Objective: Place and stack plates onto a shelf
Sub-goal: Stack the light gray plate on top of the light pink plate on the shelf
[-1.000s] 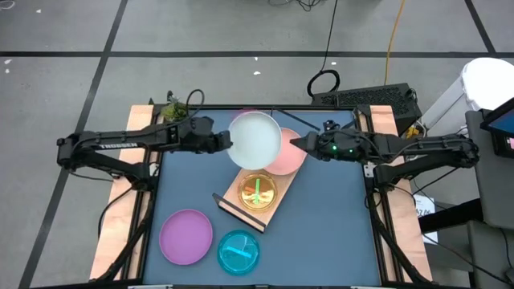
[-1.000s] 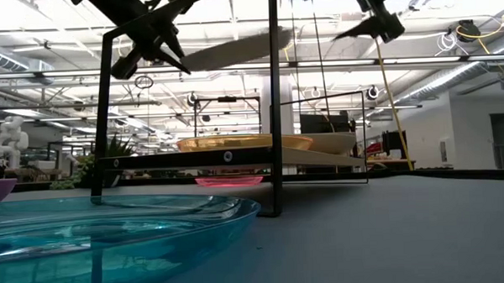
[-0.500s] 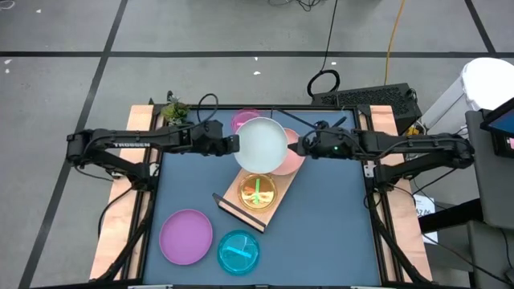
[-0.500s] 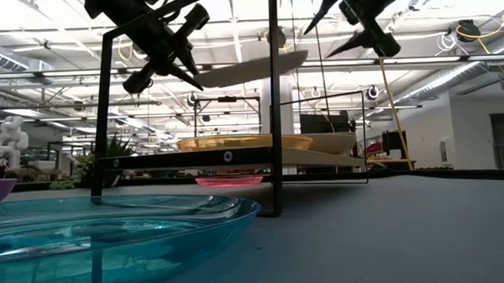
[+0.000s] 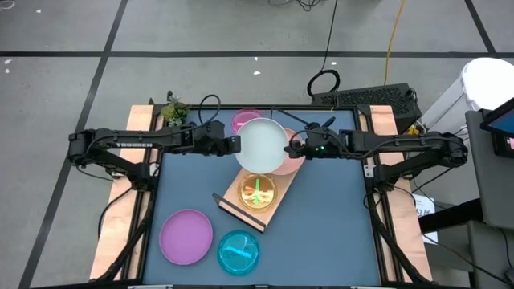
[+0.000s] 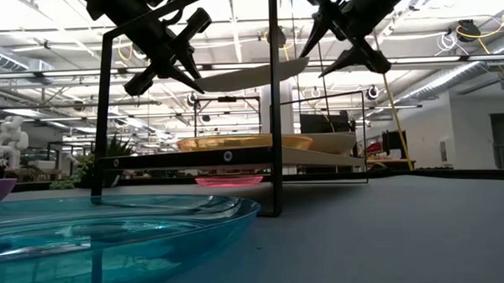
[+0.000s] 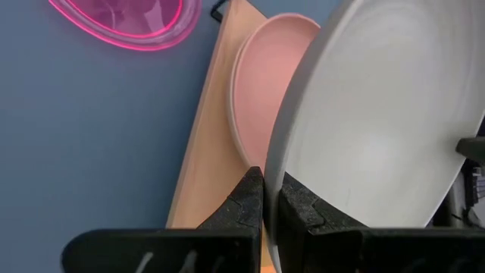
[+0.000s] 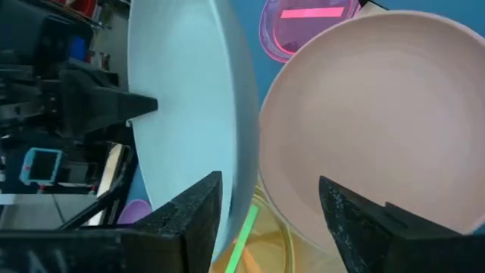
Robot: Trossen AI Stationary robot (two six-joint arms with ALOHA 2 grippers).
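A pale blue-white plate (image 5: 261,144) hangs in the air over the far end of the light-wood shelf (image 5: 233,202). My left gripper (image 5: 234,144) is shut on its left rim. My right gripper (image 5: 294,146) is open at the plate's right rim, one finger above the rim and one below (image 6: 304,64); I cannot tell whether they touch it. On the shelf, a salmon pink plate (image 5: 294,162) lies under the held plate. An orange translucent plate (image 5: 257,191) with a green strip inside it sits on the shelf's near end. My left gripper pinches the plate's rim (image 7: 273,180) on the plate's left side between its two fingers. The fingers come slanting down from the table's left. The plate is lifted clear of the shelf, nearly level, with its right side a little higher (image 6: 241,75).
A pink translucent plate (image 5: 245,120) lies on the table beyond the shelf. A purple plate (image 5: 185,236) and a blue translucent plate (image 5: 238,250) lie near the front edge. A small plant (image 5: 172,110) stands at the far left corner. The table's right half is bare mat.
My left gripper has carried the pale plate a little toward the table's right and down, over the salmon plate. My right gripper has come down and toward the table's left, rolling its wrist, until its fingers stand astride the plate's right rim.
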